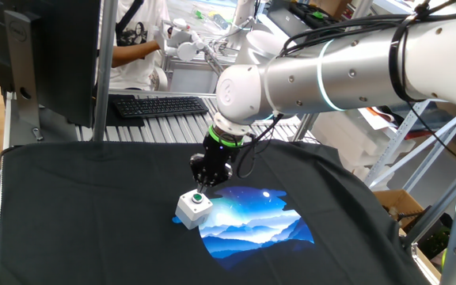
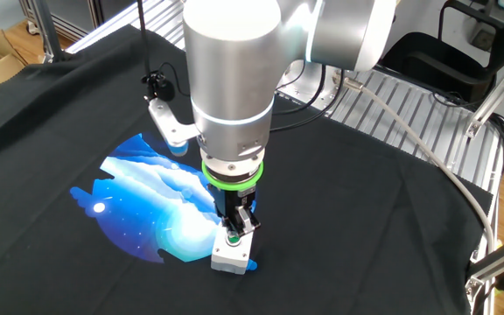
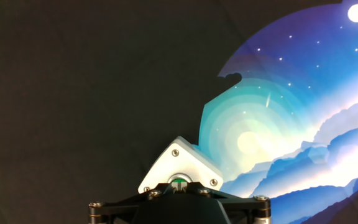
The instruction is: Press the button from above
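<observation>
The small light-grey box (image 1: 188,210) stands on the black cloth, at the edge of a blue printed picture. Its round dark-green button (image 1: 199,198) faces up. My gripper (image 1: 201,188) points straight down, directly over the button, with the tips at or just above it. In the other fixed view the box (image 2: 231,256) and button (image 2: 232,234) sit under the gripper (image 2: 235,226). In the hand view the button (image 3: 178,182) shows just beyond the gripper (image 3: 178,186), in the top of the box (image 3: 178,163). The fingertips meet in a thin seam, shut and holding nothing.
The black cloth (image 1: 93,206) covers the table, with the blue night-sky print (image 1: 252,222) beside the box. A keyboard (image 1: 161,105) and a monitor (image 1: 46,55) stand at the back. A person (image 1: 137,39) works behind. A cable (image 2: 392,149) runs beside the cloth.
</observation>
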Available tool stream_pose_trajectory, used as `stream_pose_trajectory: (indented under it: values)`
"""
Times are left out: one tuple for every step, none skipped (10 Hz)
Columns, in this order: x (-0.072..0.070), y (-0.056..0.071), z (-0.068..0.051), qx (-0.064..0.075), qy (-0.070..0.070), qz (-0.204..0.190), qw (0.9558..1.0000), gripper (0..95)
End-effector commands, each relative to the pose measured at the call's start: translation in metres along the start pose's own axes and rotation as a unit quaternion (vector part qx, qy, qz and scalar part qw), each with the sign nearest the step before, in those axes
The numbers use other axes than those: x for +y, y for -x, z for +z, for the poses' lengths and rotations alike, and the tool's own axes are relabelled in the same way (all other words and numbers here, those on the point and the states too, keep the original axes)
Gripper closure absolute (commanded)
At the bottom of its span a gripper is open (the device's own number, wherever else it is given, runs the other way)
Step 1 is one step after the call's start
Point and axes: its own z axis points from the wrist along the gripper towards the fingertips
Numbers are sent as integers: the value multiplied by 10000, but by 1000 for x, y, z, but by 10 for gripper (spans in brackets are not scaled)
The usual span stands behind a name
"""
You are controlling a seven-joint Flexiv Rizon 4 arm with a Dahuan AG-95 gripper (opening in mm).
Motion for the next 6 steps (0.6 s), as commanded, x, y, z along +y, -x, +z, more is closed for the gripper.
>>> stream_pose_trajectory:
  values:
    - [-1, -2, -1, 15, 19, 8, 10000, 950]
    - [-1, -2, 0, 16, 25, 8, 10000, 950]
    - [-1, -2, 0, 16, 23, 7, 10000, 950]
    - [-1, -1, 1, 10, 34, 3, 10000, 950]
    - [-1, -1, 1, 6, 28, 6, 10000, 950]
    - [0, -1, 1, 10, 13, 11, 10000, 950]
